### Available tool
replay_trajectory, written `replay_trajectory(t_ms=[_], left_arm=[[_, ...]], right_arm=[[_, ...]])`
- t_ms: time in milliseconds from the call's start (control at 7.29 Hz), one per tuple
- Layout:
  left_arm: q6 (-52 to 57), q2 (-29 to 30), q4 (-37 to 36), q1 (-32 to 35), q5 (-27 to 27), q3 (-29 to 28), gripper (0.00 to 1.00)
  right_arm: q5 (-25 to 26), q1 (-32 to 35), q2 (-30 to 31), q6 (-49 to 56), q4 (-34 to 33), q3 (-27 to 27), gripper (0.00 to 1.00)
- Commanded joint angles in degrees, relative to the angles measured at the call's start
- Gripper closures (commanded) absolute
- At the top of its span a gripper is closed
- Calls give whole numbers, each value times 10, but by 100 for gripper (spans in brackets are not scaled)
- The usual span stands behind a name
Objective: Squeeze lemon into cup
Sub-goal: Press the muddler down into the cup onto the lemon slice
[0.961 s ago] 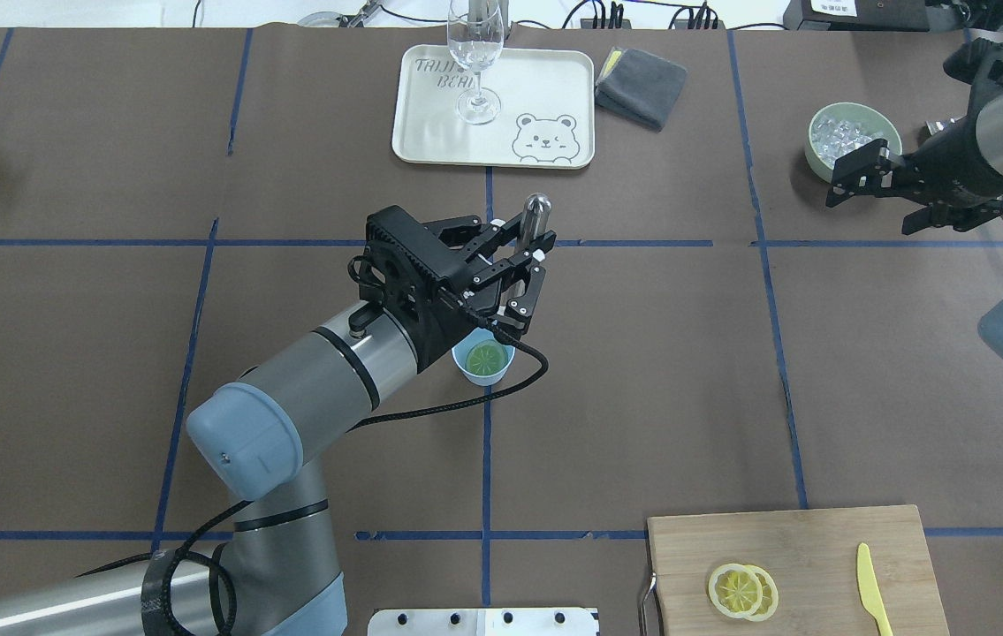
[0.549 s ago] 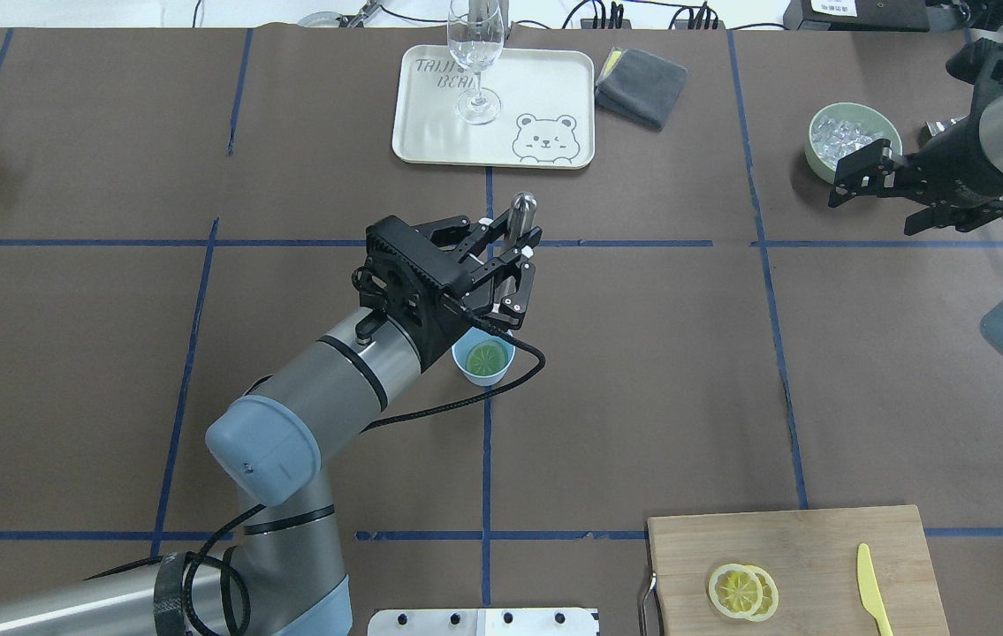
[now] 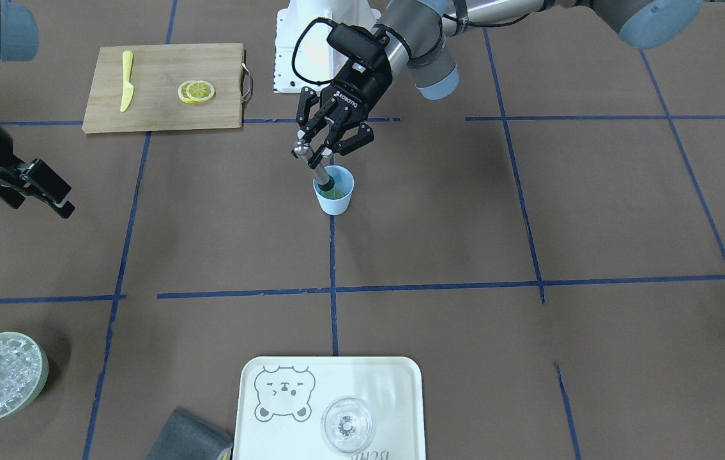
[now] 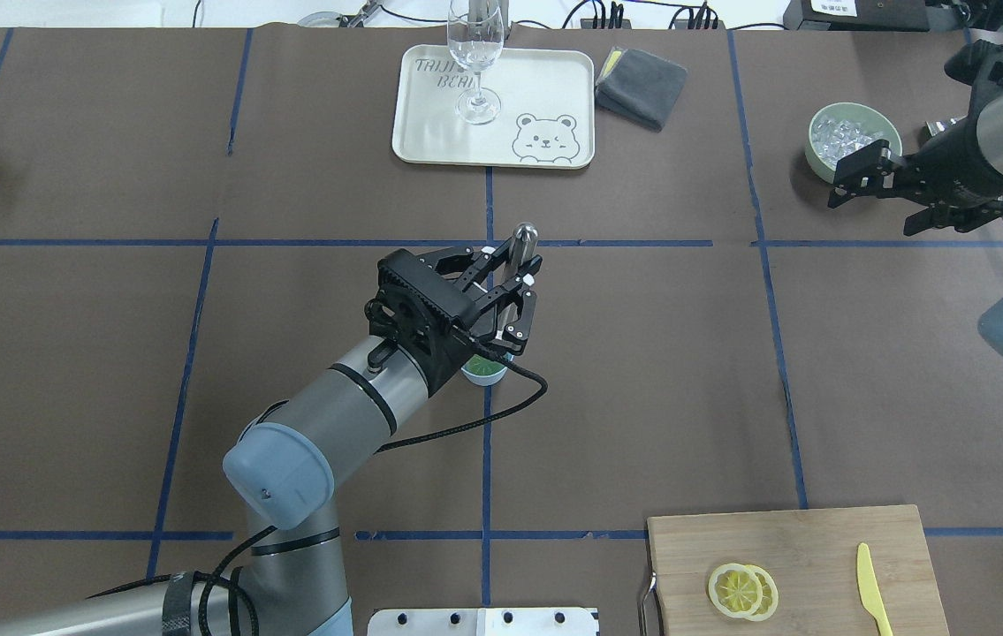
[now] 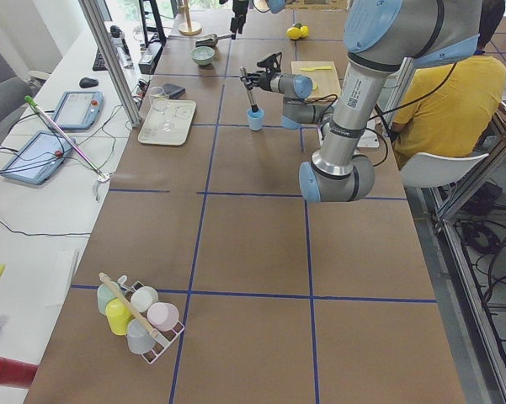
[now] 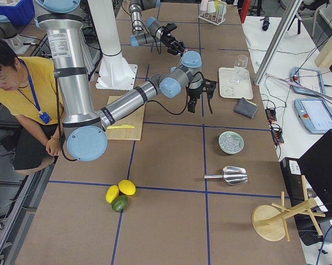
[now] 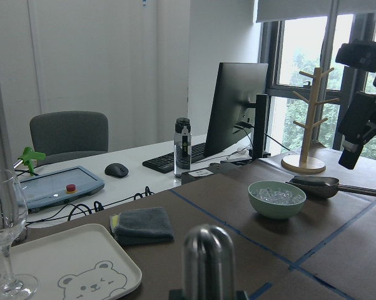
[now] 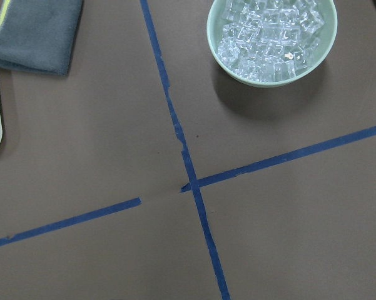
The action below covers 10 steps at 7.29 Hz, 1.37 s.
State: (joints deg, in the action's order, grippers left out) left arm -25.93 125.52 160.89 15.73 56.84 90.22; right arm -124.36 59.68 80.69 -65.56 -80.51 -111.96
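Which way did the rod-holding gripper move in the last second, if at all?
Yes. Overhead, the left gripper moved toward the cup, now covering most of it; the rod, its top earlier beyond the blue tape line, now reaches it.

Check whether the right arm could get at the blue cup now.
Probably not: the left tool holds a metal muddler standing in the cup, with that arm over it; the right tool hangs far off by the ice bowl.

A wine glass (image 4: 474, 49) stands on the bear-print tray (image 4: 545, 84), a grey cloth (image 4: 642, 87) just beside; 1 yellow knife (image 4: 868, 574) lies on the cutting board (image 4: 819, 548).
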Motion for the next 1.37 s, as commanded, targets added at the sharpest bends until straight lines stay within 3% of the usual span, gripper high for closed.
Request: replay_trajectory(t_ms=[0,275,1235], left_arm=[[0,-1,0,-3,-1,-21,100],[0,-2,0,-9,-5,-42,100],[16,-5,0,-18,-12,-37,100]], right_arm=[[1,0,0,0,0,3,0],[1,0,-1,1,0,7,0],[1,-1,-7,-2,0,10,0]])
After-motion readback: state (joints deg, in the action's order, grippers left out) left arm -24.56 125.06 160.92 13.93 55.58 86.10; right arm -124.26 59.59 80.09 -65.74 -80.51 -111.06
